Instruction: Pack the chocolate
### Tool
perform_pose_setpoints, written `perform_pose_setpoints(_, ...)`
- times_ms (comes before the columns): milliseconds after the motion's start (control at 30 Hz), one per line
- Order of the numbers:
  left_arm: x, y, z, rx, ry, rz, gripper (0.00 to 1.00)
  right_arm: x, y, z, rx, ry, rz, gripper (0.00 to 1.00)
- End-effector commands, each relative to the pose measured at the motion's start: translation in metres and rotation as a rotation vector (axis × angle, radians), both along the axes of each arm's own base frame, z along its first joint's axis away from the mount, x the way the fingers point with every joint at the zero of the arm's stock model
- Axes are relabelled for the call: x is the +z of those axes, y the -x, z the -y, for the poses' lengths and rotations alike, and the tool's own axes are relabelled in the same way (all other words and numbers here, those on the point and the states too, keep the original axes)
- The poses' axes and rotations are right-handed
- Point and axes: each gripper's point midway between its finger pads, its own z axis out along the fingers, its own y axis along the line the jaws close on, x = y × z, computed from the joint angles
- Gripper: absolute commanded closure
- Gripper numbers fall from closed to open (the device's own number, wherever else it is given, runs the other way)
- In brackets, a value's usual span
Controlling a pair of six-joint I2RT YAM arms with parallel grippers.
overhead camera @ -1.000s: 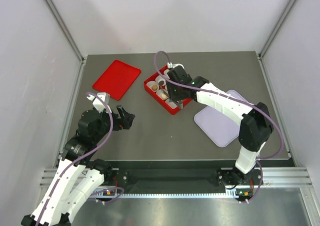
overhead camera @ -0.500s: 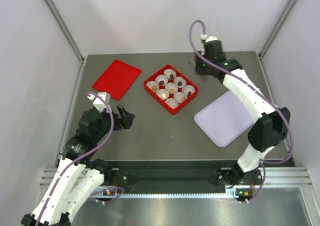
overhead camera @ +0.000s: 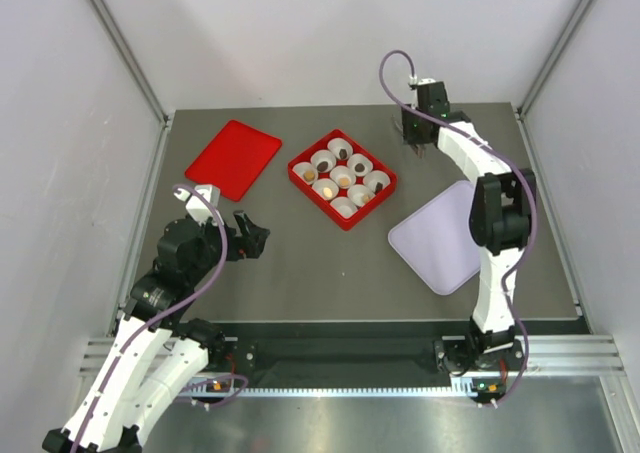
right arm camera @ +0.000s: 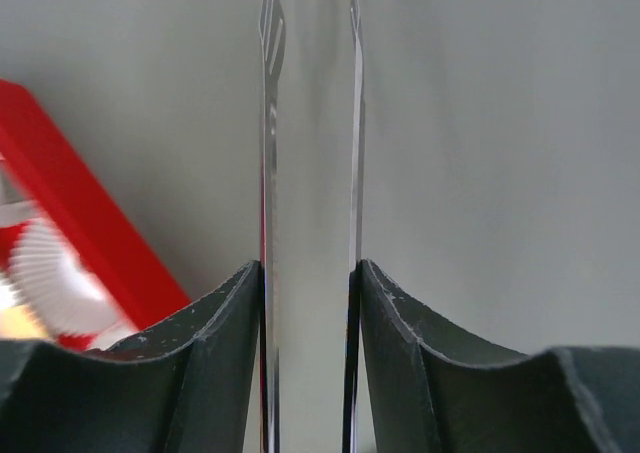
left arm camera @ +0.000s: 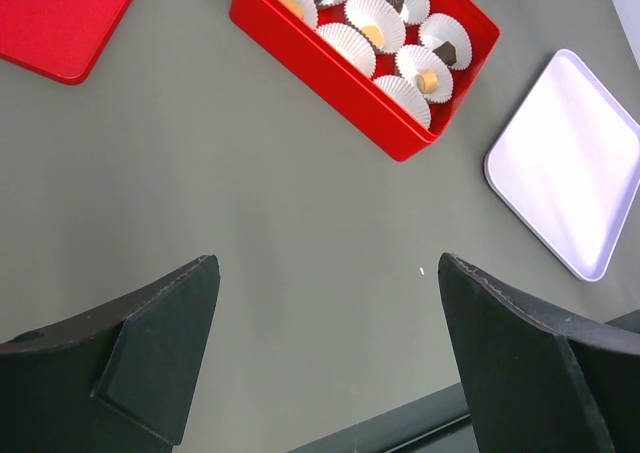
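Right wrist view: right tool (right arm camera: pixel 308 273) pinches metal tweezers (right arm camera: pixel 267 173); red box (right arm camera: pixel 80 213) edge lies just left. Left tool (left arm camera: pixel 325 358) stands spread, grey bench (left arm camera: pixel 300 223) ahead, box beyond.

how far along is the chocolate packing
Done: several white cups in the red box already hold chocolate, some dark, some tan.
In hand: the right gripper clamps metal tweezers with nothing between the tips, over bare table beyond the box. The left gripper hangs open.
Left: the corner cup nearest the arms looks empty, and the red lid lies off to the side.
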Motion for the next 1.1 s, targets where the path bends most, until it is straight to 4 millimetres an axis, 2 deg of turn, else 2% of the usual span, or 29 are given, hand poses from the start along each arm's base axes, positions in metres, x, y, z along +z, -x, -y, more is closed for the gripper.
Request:
perform_pose_setpoints(0,0.009,-0.002,-0.001,0.011,0.010,0.032,0.04,0.023,-0.031,0.006,-0.009,-0.002,0.123,0.57)
perform_pose_setpoints(167,0.006,-0.002,0.000,0.005,0.007,0.024,0.04,-0.029,-0.029,0.018,-0.048,0.056,0.051,0.53)
perform_pose_setpoints(333,0.006,-0.002,0.000,0.003,0.008,0.023,0.04,-0.062,-0.024,0.024,-0.067,0.084,0.000,0.47)
perform_pose_setpoints(433,0.005,-0.002,0.000,0.005,0.006,0.021,0.04,-0.057,-0.025,0.027,-0.098,0.091,0.008,0.46)
perform_pose_setpoints(600,0.005,-0.003,-0.001,0.011,0.004,0.018,0.04,-0.068,-0.014,0.031,-0.137,0.079,-0.038,0.42)
perform_pose_setpoints(800,0.003,-0.004,-0.001,0.017,0.000,0.010,0.04,-0.073,-0.006,0.027,-0.113,0.065,-0.061,0.30)
perform_pose_setpoints(967,0.001,-0.005,-0.002,0.022,-0.004,0.000,0.04,-0.056,-0.009,0.034,-0.111,0.103,-0.035,0.22)
perform_pose_setpoints(1067,0.000,-0.006,-0.004,0.033,-0.008,-0.002,0.04,-0.037,-0.011,0.035,-0.112,0.103,-0.010,0.08)
